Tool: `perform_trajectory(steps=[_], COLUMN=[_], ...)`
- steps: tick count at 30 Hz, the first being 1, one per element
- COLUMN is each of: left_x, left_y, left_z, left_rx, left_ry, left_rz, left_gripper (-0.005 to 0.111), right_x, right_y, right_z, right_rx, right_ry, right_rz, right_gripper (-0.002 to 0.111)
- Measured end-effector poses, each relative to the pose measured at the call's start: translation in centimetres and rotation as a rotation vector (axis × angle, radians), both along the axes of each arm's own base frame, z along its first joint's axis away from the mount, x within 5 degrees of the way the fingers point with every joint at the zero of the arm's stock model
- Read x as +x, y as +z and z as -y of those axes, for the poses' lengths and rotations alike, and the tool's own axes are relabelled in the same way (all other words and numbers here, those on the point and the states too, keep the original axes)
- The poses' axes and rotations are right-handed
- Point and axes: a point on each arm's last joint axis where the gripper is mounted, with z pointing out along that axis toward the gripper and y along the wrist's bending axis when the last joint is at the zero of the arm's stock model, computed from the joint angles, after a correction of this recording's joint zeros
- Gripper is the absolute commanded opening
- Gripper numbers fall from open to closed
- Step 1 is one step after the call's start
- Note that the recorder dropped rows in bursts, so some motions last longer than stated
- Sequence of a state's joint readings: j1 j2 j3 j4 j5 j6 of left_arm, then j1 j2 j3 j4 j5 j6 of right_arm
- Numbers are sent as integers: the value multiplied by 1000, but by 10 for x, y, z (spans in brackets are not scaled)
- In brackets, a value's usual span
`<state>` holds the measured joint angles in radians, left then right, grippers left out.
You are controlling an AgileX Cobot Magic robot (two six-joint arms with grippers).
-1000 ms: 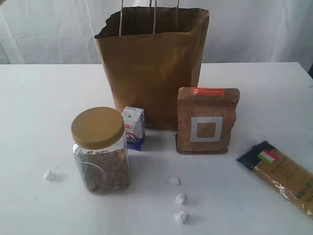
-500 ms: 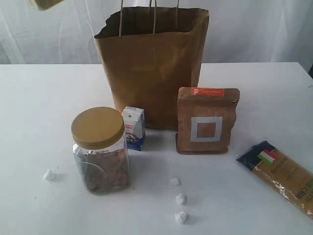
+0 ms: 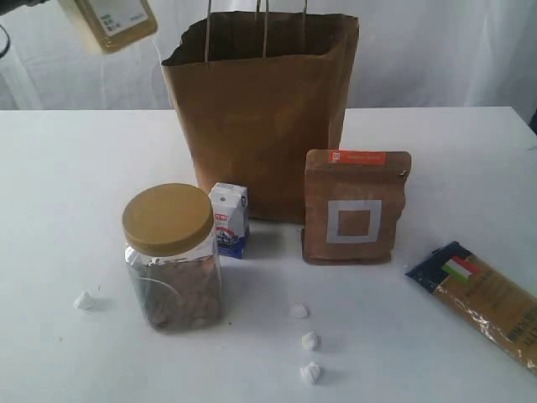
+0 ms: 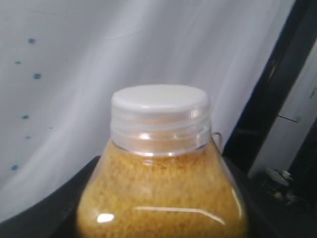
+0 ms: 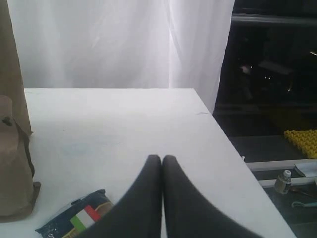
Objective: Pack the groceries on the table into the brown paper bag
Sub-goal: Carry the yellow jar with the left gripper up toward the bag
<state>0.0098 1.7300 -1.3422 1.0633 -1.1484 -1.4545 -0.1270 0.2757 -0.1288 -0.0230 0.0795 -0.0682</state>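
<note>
Where the white tabletop (image 3: 67, 168) nears its far edge, the brown paper bag (image 3: 260, 117) stands open-mouthed at the middle. The gold-lidded nut jar (image 3: 170, 256) stands toward the near-left. The brown white-square pouch (image 3: 356, 207) stands upright close before the bag's right corner. The Italian-flag pasta packet (image 3: 482, 298) lies flat by the near-right corner. The white-capped yellow-grain jar (image 3: 113, 21) hangs tilted in the air left of the bag's rim, clamped by the left gripper (image 4: 163, 225). The small white-blue carton (image 3: 229, 220) stands between nut jar and bag. Four white crumpled bits (image 3: 310, 340) dot the near side. The right gripper (image 5: 162, 161), pinched closed and empty, hovers near the packet.
</note>
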Motion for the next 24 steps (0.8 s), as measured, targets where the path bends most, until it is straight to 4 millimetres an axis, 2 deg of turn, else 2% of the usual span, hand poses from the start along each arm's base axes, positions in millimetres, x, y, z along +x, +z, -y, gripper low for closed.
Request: perform_trajectory(steps=[3,5,11,16,20,24], left_x=[-4,-5,-4,-1,6,17], left_y=[1,1,6,18,23,17], left_z=[19,24,25,30,47,64], left_rx=[23,44,73,86,106,140], left_ry=[-55,-58,3,23,-21,-71], left_rz=[34,58,166,242,286,307], left_gripper=[0,0,0,0,0,0], right_x=[0,0,0,0,0,0], right_y=[0,0,0,0,0,0], right_z=[0,0,0,0,0,0], right_rx=[0,0,0,0,0,0], right_ry=[0,0,0,0,0,0], right_rz=[0,0,0,0,0,0], right_gripper=[0,0,0,0,0,0])
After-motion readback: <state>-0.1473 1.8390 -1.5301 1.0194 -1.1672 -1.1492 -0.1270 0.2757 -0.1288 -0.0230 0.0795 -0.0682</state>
